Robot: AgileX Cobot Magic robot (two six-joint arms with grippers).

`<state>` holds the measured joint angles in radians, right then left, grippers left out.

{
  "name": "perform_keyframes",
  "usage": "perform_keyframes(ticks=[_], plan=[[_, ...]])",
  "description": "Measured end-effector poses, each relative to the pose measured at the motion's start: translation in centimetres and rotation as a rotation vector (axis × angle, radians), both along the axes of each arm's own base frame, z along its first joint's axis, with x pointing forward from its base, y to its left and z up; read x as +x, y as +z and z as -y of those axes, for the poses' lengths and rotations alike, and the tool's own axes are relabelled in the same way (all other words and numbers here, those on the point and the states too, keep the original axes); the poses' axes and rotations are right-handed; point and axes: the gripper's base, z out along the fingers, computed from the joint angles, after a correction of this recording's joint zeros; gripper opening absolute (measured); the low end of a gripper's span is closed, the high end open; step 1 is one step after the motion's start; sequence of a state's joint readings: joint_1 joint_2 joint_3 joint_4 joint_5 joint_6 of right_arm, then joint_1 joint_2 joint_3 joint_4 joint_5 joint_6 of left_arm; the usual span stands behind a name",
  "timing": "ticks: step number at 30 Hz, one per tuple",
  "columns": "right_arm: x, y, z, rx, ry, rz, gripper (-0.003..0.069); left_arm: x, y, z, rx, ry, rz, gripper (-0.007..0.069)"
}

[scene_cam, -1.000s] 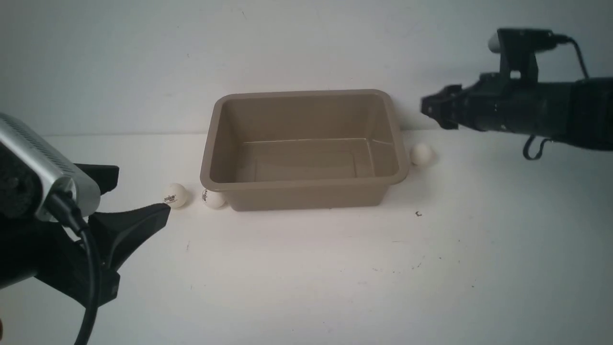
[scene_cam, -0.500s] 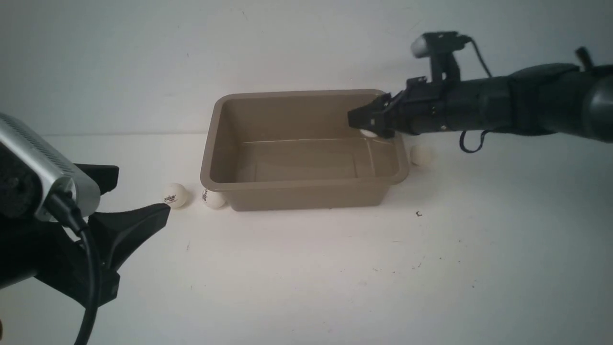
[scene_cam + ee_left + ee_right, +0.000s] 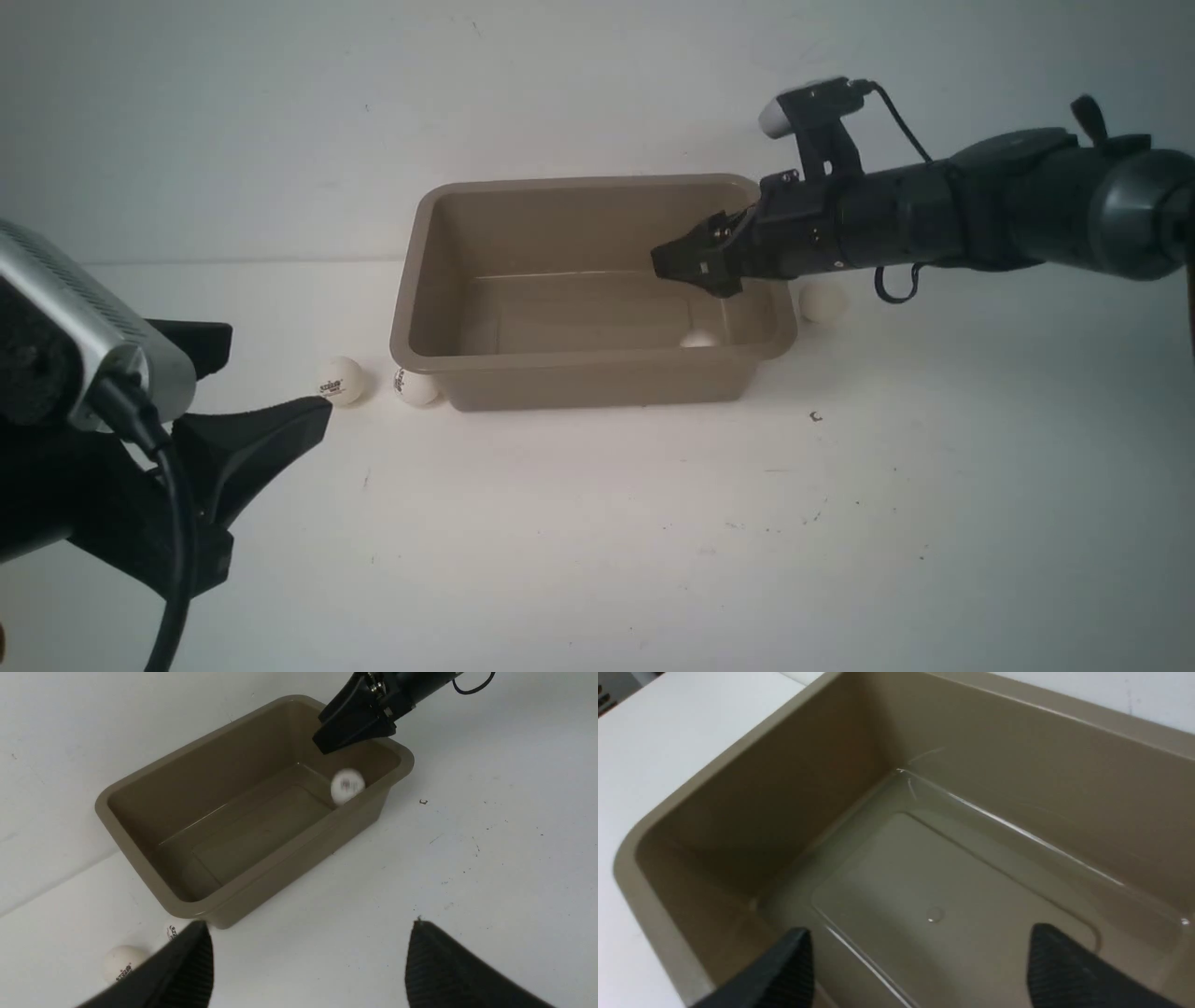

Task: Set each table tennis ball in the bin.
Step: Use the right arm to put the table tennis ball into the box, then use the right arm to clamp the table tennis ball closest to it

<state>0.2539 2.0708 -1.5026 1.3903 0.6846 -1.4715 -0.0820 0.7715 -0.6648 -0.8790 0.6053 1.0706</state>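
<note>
While right hand (image 3: 677, 264) gapes wide above bin (image 3: 597, 381), blurred ball (image 3: 347, 785) beneath, perhaps airborne

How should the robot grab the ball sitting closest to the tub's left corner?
Probably from straight above, jaws across the ball's widest middle, one in front, one behind. It's round, the bin stands close on one side and another ball sits on the other.
</note>
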Motion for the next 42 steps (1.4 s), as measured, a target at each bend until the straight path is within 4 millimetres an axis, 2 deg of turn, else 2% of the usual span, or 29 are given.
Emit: perform_keyframes(ticks=[2,5,9,13,17,19,23,28,37,42], plan=[[0.3,0.3,0.1,-0.014,-0.01,0.028,0.0615,0.0,0.0,0.0,0.0,-0.001,-0.001,0.0499],[0.7,1.0,0.5,-0.038,-0.038,0.071,0.0623,0.0,0.0,0.0,0.0,-0.001,-0.001,0.0499],[1.1,3.3,3.3,-0.099,-0.112,0.149,0.0605,0.0,0.0,0.0,0.0,-0.001,-0.001,0.0499],[1.3,5.2,7.6,-0.113,-0.192,0.155,0.0579,0.0,0.0,0.0,0.0,-0.001,-0.001,0.0499],[0.9,5.5,10.6,-0.182,-0.158,0.139,0.0572,0.0,0.0,0.0,0.0,-0.001,-0.001,0.0499],[0.5,5.1,11.4,-0.235,-0.102,0.118,0.057,0.0,0.0,0.0,0.0,-0.001,-0.001,0.0499],[-0.1,4.3,11.7,-0.347,0.002,0.097,0.057,0.0,0.0,0.0,0.0,-0.006,-0.005,0.0499],[0.1,3.5,11.9,-0.477,0.071,0.156,0.057,-0.1,-0.1,0.1,0.0,-0.01,-0.008,0.0499],[0.6,2.9,12.1,-0.554,0.097,0.222,0.0569,-0.1,-0.1,0.1,0.007,-0.02,-0.01,0.0499],[0.9,1.6,12.2,-0.614,0.151,0.242,0.0546,-0.2,-0.2,0.2,0.007,-0.03,-0.019,0.0499]])
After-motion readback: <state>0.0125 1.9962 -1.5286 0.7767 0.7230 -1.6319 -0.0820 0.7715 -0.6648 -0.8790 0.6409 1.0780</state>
